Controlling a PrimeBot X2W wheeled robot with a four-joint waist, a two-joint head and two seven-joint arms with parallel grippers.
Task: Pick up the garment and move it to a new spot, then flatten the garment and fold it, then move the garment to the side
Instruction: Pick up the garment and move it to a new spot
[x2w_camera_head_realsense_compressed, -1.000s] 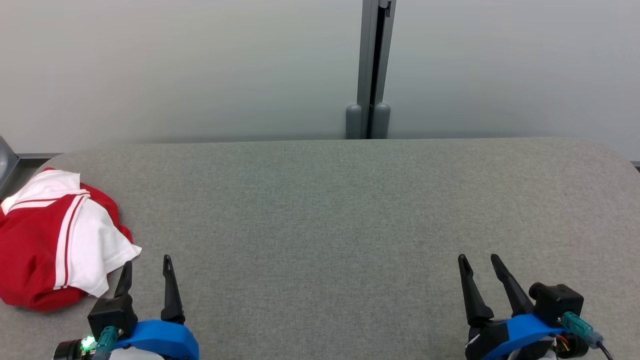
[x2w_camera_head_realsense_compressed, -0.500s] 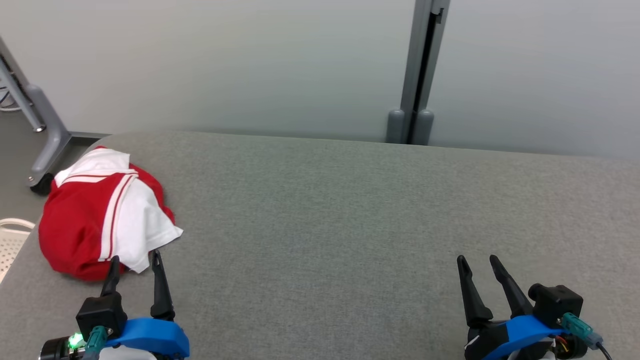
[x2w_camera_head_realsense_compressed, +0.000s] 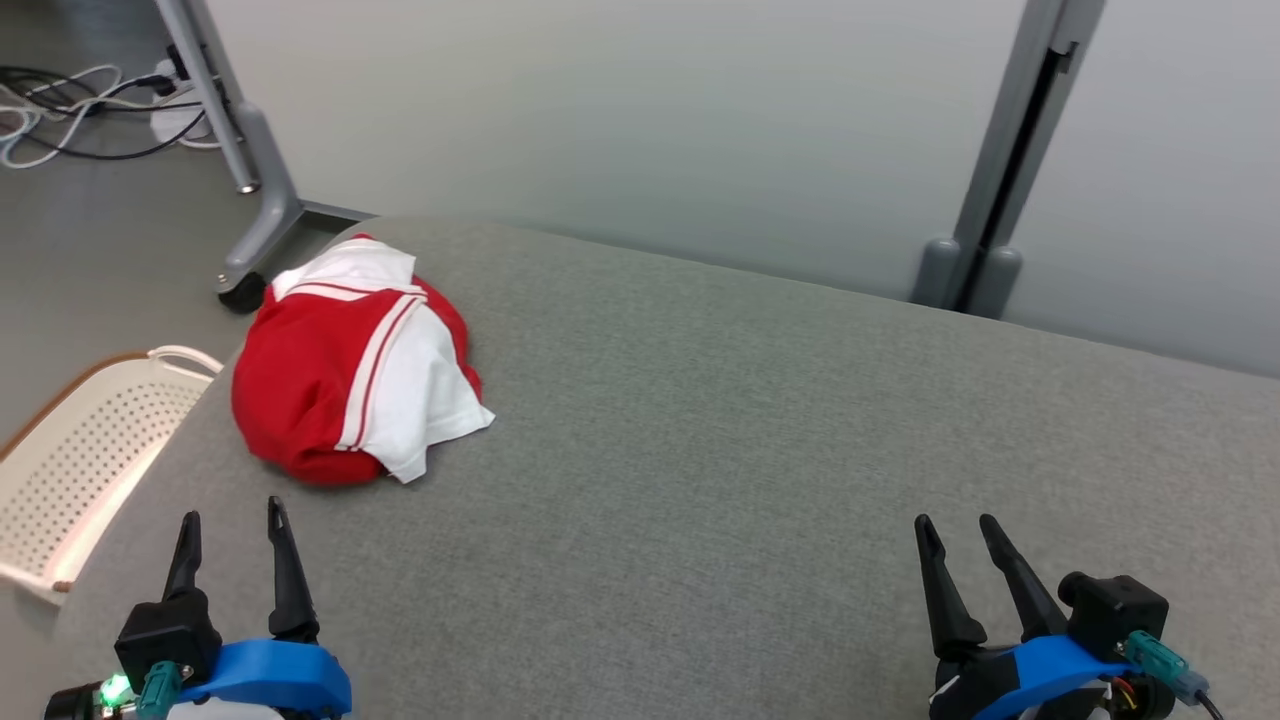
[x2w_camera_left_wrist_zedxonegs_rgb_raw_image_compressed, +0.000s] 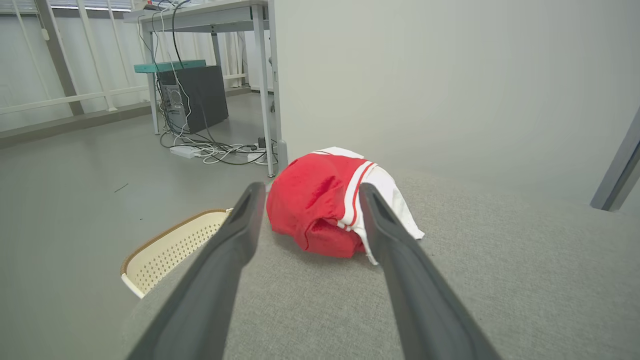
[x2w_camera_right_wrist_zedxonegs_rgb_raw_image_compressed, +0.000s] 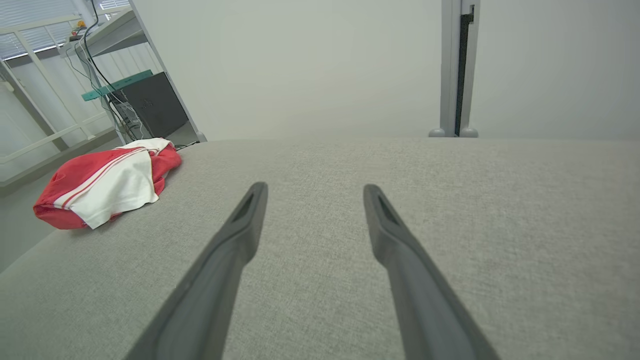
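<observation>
Left claw (x2w_camera_head_realsense_compressed: 230, 510) is spread wide and empty, with the garment (x2w_camera_head_realsense_compressed: 350, 375) straight ahead of its tips. Probably smartest to reach in low and pinch the raised red bunch.

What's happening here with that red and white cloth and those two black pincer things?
A two-armed robot faces a crumpled red and white garment lying near the left end of a grey padded surface. Nothing is held yet: the left tool is open, pointing at the garment from short of it, and the right tool is open over bare surface, well away. A perforated basket sits on the floor beside that end.
</observation>
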